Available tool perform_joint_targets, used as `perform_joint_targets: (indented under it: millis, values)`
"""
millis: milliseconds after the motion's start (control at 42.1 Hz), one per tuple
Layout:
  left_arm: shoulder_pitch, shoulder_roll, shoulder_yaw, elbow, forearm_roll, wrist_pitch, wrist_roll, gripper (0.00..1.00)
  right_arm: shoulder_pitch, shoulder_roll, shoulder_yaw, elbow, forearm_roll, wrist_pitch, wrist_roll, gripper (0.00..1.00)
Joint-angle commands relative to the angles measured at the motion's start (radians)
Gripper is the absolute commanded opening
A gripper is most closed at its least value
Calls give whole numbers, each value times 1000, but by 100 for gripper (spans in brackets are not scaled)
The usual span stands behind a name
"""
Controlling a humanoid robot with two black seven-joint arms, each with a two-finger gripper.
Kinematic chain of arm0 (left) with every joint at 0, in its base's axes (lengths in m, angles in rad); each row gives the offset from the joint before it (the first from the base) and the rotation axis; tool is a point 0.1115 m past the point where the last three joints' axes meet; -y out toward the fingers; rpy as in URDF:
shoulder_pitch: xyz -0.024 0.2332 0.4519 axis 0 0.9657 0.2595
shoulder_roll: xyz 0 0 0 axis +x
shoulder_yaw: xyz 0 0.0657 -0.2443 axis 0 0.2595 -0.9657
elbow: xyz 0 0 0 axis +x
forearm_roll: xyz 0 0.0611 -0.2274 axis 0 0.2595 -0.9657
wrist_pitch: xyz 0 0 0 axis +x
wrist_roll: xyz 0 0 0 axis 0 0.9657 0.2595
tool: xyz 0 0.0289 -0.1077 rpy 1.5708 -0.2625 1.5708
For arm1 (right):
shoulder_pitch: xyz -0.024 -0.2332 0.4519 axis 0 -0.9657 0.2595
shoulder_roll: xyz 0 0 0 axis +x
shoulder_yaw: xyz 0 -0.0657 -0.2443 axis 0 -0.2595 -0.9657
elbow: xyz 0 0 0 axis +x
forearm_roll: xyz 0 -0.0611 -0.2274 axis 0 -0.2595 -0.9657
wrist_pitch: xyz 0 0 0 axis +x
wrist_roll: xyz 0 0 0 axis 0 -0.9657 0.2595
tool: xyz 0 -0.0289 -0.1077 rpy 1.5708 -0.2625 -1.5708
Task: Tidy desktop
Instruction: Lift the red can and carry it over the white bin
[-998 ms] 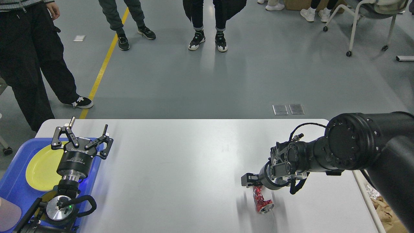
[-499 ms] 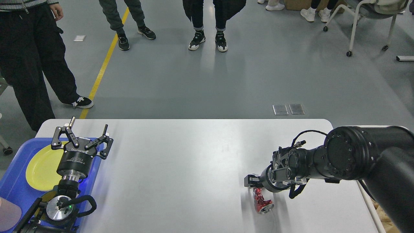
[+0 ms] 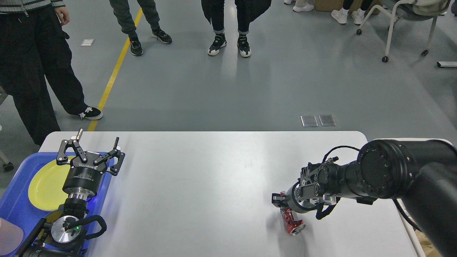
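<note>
1. Fingers of the right gripper [image 3: 282,208] point down at a crushed red metal can [image 3: 291,221] lying on the large white rectangular surface [image 3: 200,185]; whether they clench it cannot be told.
2. Fingers of the left gripper [image 3: 91,146] are spread, grasping nothing, above a blue plastic tray [image 3: 14,210] holding a round yellow plate [image 3: 44,185].
3. Judged progress: the can looks like the only stray item left; the plate appears already put away.
4. Hidden: the tray's near end and the brown material [image 3: 426,246] past the right edge are cut off.

head view | from robot's head | forward-down | desktop [image 3: 207,185] near
</note>
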Motion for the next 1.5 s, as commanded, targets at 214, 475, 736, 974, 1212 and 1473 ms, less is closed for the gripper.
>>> perform_joint_targets:
  millis: [214, 475, 736, 974, 1212, 1473]
  values:
    - [0, 0, 0, 0, 0, 0, 1, 96, 22, -9, 1, 12, 5, 5, -6, 0]
    - [0, 0, 0, 0, 0, 0, 1, 96, 96, -47, 1, 118, 11, 23, -12, 0]
    - [0, 0, 0, 0, 0, 0, 1, 96, 446, -233, -23, 443, 9, 115, -3, 0]
    - [0, 0, 0, 0, 0, 0, 0, 96, 814, -334, -80, 652, -1, 307, 0, 0]
    - [0, 0, 0, 0, 0, 0, 0, 96, 1032, -385, -106, 722, 0, 459, 0, 0]
    - [0, 0, 0, 0, 0, 0, 0, 96, 977, -406, -227, 650, 6, 414, -1, 0]
